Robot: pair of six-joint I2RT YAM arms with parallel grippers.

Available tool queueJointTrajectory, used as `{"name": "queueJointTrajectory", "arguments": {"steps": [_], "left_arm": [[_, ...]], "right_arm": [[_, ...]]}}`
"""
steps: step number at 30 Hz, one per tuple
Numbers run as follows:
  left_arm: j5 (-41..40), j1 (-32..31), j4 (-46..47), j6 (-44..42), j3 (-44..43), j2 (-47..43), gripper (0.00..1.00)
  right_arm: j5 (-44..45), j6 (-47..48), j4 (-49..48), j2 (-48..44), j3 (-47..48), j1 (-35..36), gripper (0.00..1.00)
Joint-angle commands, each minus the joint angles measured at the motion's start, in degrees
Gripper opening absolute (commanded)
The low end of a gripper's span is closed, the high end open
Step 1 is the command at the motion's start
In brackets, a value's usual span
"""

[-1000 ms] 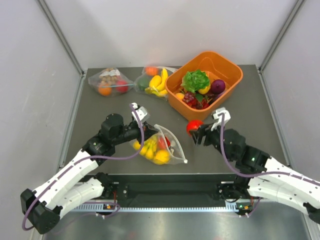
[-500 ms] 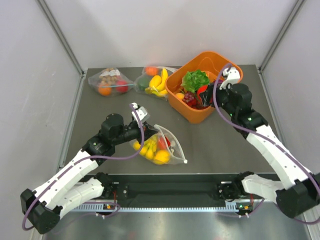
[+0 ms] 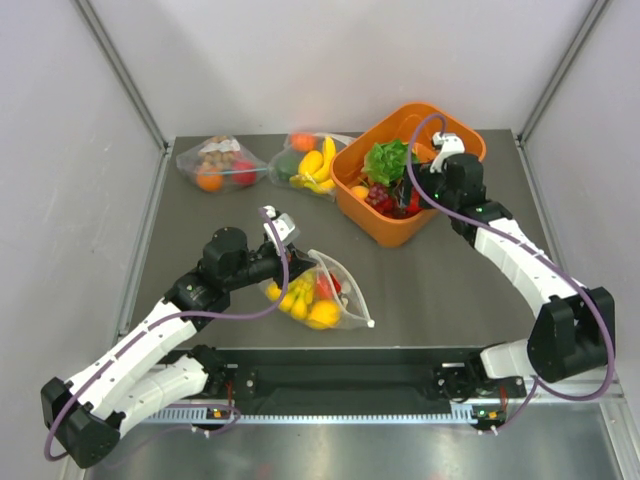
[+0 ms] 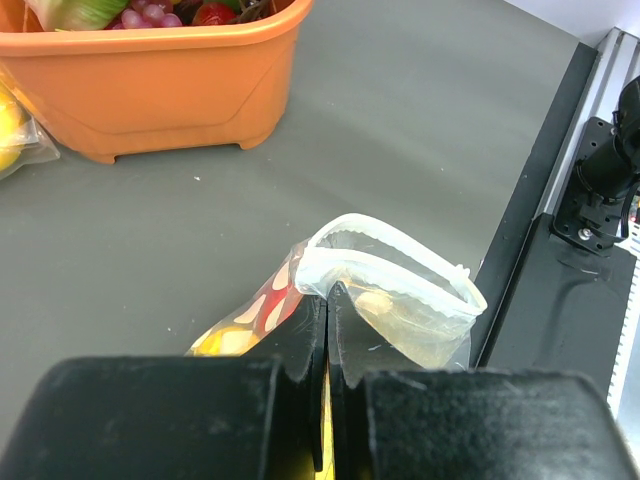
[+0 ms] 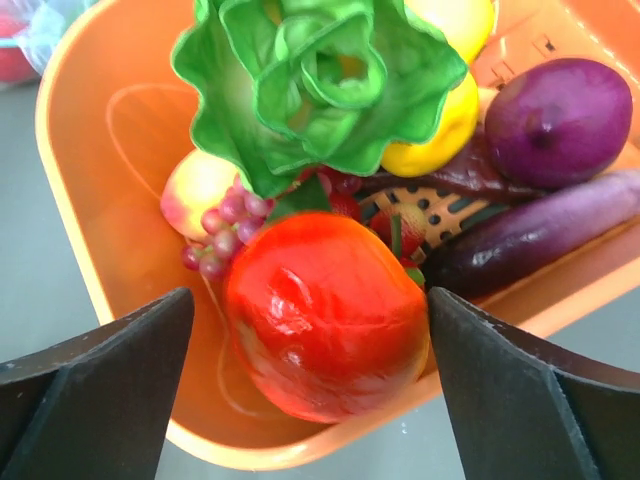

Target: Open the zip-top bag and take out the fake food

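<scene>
**Asker:** Where is the bag?

**Me:** The zip-top bag lies on the tabletop near the front edge, just ahead of my left arm. Its mouth stands open in a loop, so I count the opening step as done.

**Asker:** What is inside it?

**Me:** Some of the fake food. There are several yellow pieces, a rounder yellow one at the near end, and something red among them. By my reckoning, getting those out is the work left.

**Asker:** And your left end effector?

**Me:** My left end effector is pinched together on the bag's rim. A fold of plastic is caught between the fingers, which props the mouth up.

**Asker:** The right one?

**Me:** My right end effector hangs over the orange bin at the far right, well apart from the bag. Its fingers are spread, with a red fruit between them. A strip of the bin shows between the fruit and one finger, so I judge that it is not gripped. I cannot tell whether it already rests on the pile.

**Asker:** What is that pile?

**Me:** A green lettuce, grapes, purple vegetables and a yellow fruit.

**Asker:** So how far along are you?

**Me:** The bag is open and one piece is at the bin, with several left to fetch. The two plain bags at the far edge are not my concern.
</scene>
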State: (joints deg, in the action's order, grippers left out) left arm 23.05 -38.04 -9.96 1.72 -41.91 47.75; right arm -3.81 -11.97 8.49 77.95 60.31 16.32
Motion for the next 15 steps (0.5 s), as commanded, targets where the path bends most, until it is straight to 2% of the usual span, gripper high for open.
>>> {"name": "queueJointTrajectory", "arguments": {"steps": [1,15], "left_arm": [[-0.02,-0.28,0.99,-0.4,-2.04,-0.55,0.0],[0.07,-0.19,0.9,-0.48,-2.12,-0.46,0.0]], "right_arm": [[-1.63,1.24,-4.1,-0.96,3.23,-0.41,1.0],[1.53,4.49,-0.32,-18.09,-2.04,-0.5,0.99]]}}
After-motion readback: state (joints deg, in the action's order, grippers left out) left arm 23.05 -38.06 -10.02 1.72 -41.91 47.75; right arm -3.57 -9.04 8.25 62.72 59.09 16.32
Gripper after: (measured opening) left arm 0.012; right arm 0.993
